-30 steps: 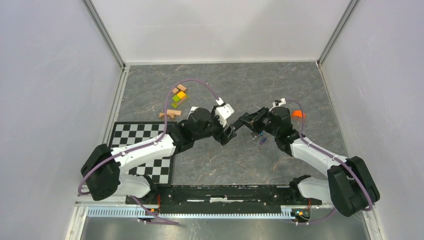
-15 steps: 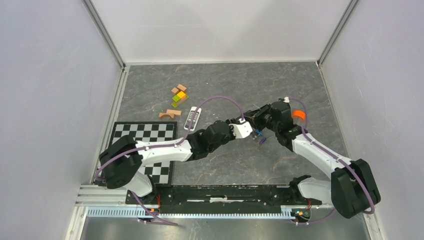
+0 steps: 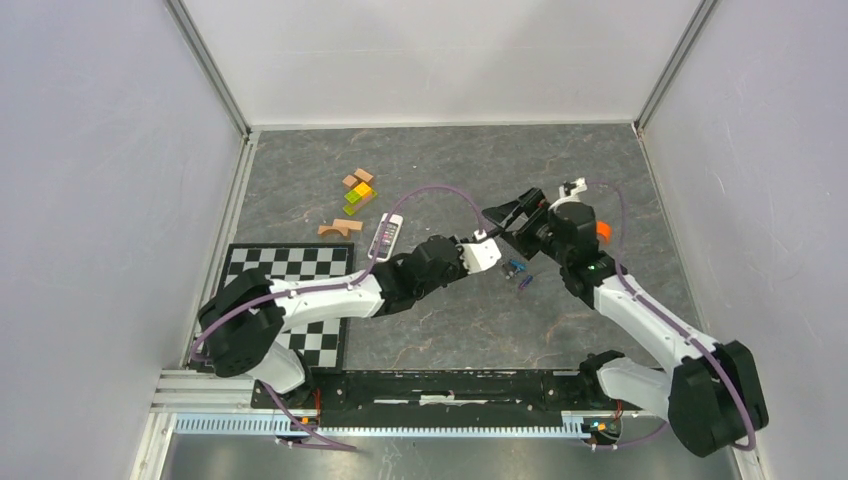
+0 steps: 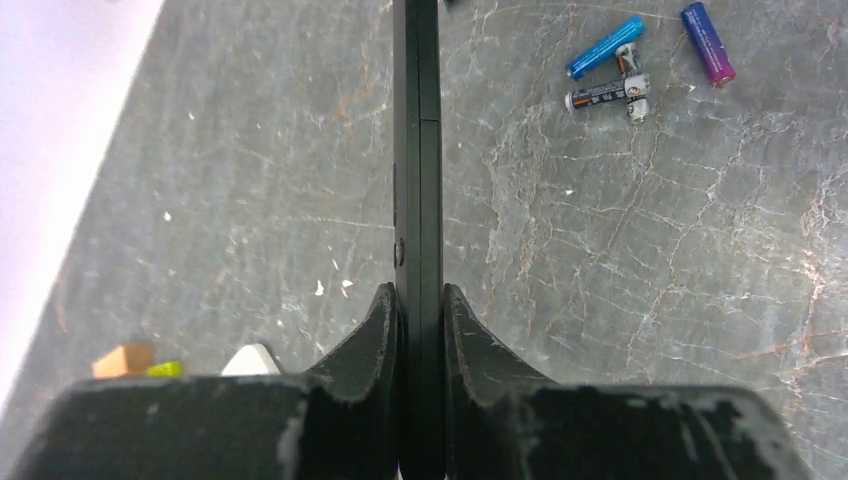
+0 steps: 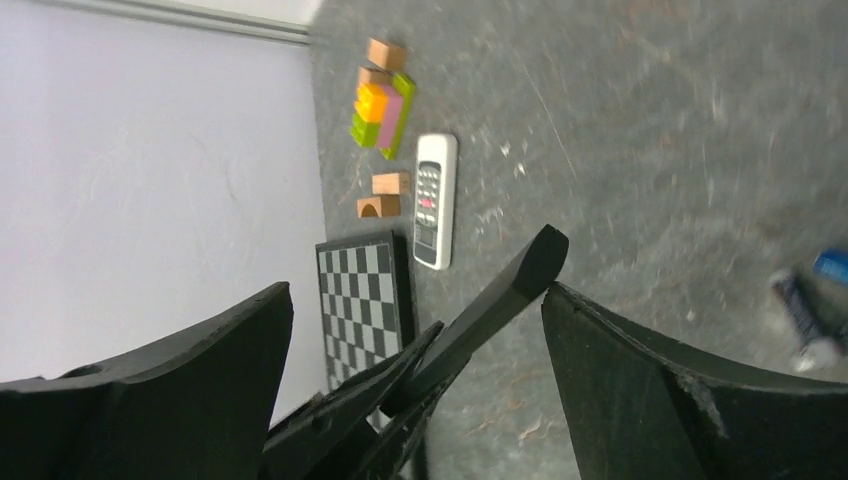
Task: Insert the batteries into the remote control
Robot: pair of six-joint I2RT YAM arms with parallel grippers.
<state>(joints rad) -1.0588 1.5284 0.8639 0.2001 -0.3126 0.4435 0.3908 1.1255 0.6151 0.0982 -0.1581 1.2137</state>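
The black bar (image 4: 418, 150) is now pinched by the left hand (image 4: 420, 292), freed by the spread right hand (image 5: 415, 290); no batteries (image 4: 605, 47) are loaded.

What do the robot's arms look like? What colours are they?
The two look alike. The left arm and right arm are smooth white tubes joined by chunky, rounded black joints. A thin purple cable loops along each one. The fingers are black and curved, and their edges are scuffed with grey chips.
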